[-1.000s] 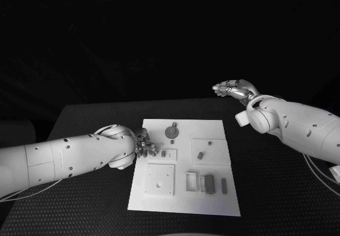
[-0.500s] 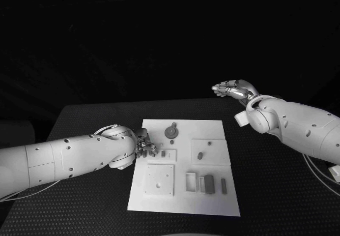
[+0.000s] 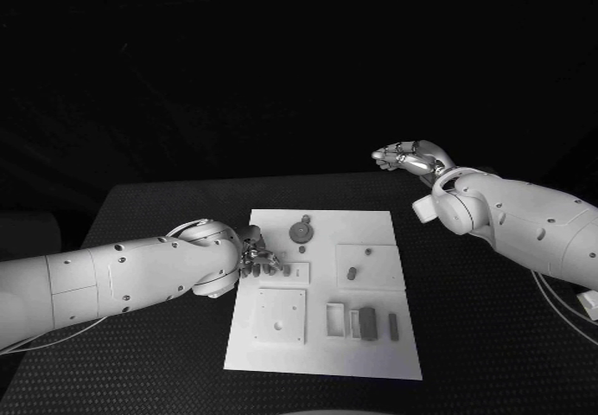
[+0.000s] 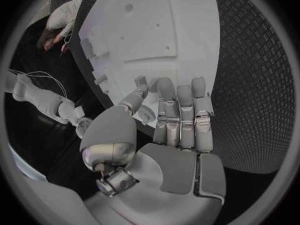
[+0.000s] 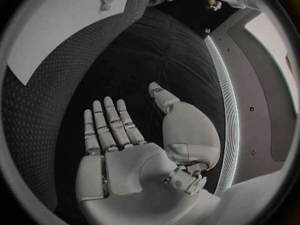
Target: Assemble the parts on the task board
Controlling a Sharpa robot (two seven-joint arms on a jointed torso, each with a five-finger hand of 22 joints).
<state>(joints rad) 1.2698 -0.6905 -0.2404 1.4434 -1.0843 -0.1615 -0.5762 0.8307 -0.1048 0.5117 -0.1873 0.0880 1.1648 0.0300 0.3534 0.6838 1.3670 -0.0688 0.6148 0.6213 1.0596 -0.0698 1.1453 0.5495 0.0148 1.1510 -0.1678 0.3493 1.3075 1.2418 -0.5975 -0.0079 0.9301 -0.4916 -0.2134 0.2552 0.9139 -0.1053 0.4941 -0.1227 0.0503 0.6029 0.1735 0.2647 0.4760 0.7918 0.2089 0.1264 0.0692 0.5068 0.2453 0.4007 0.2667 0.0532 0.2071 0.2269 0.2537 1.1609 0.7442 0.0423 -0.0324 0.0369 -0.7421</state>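
Observation:
The white task board (image 3: 321, 353) lies in the middle of the black table. Small grey parts lie on it: a round disc (image 3: 301, 232), two short pieces (image 3: 294, 271) on a little raised plate, an oval piece (image 3: 352, 274), a dark block (image 3: 366, 322) and a narrow bar (image 3: 394, 325). My left hand (image 3: 258, 258) is low at the board's left edge beside the short pieces. Its fingers (image 4: 181, 116) lie curled and side by side over the board (image 4: 162, 30), thumb apart, holding nothing. My right hand (image 3: 409, 157) hangs low beyond the table's far right, with its fingers (image 5: 107, 125) spread and nothing in them.
A square raised plate (image 3: 282, 315) and a pale frame (image 3: 336, 318) sit on the near half of the board. Bare black matting (image 3: 499, 328) lies to the right of the board, and the left forearm (image 3: 112, 281) covers the table's left side.

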